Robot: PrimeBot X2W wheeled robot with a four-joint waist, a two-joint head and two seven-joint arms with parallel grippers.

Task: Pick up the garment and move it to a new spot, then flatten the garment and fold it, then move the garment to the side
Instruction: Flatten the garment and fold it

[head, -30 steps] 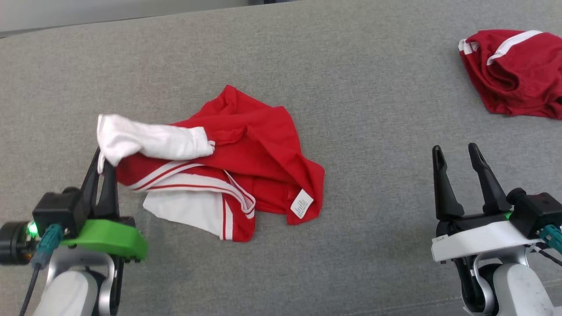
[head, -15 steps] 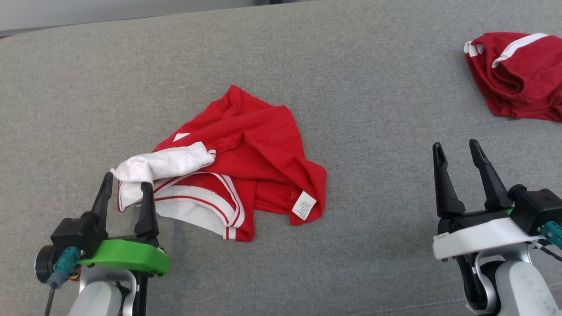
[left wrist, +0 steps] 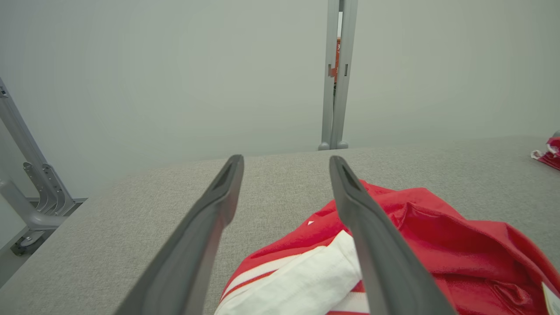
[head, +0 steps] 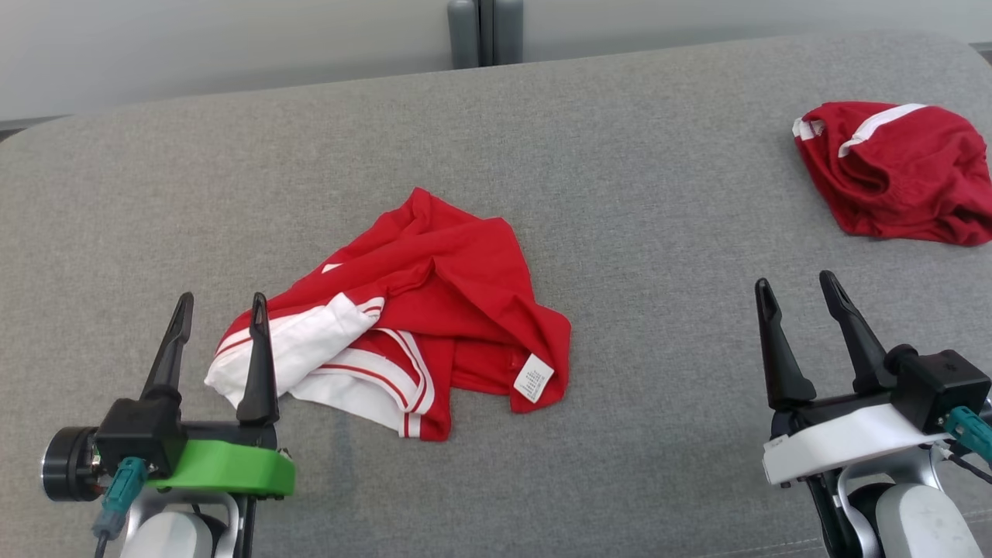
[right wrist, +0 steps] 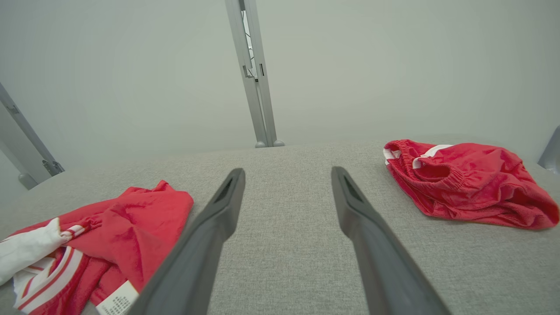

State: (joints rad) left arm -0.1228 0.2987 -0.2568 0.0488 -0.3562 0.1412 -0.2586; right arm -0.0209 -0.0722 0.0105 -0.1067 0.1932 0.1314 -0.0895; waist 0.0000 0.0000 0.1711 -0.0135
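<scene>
Head view, nearest first: the left gripper (head: pixel 222 298) stands at the lower left with its 2 fingers spread and nothing between them, so it grasps no cloth. One finger crosses the edge of the white sleeve (head: pixel 302 349) in this picture, though I cannot tell whether it touches. The right gripper (head: pixel 796 280), at the lower right, is likewise spread and empty, well apart from any fabric, apparently waiting until a second corner needs holding. Just beyond the left gripper lies the garment (head: pixel 457 287), a red shirt with white trim, crumpled near the middle of the grey cushion (head: pixel 620 194), with its care label (head: pixel 534 379) turned up at the near right edge. It lies loose and unflattened, which suggests it sits at its new spot and spreading is the step in hand. The left gripper's place beside the sleeve would suit an outward pull there. Farther off, at the far right, a darker red garment (head: pixel 891 170) sits bunched, well apart. Farthest, a grey post (head: pixel 484 31) rises behind the cushion. Count: 2 grippers, 2 garments, 1 label, 1 post.
</scene>
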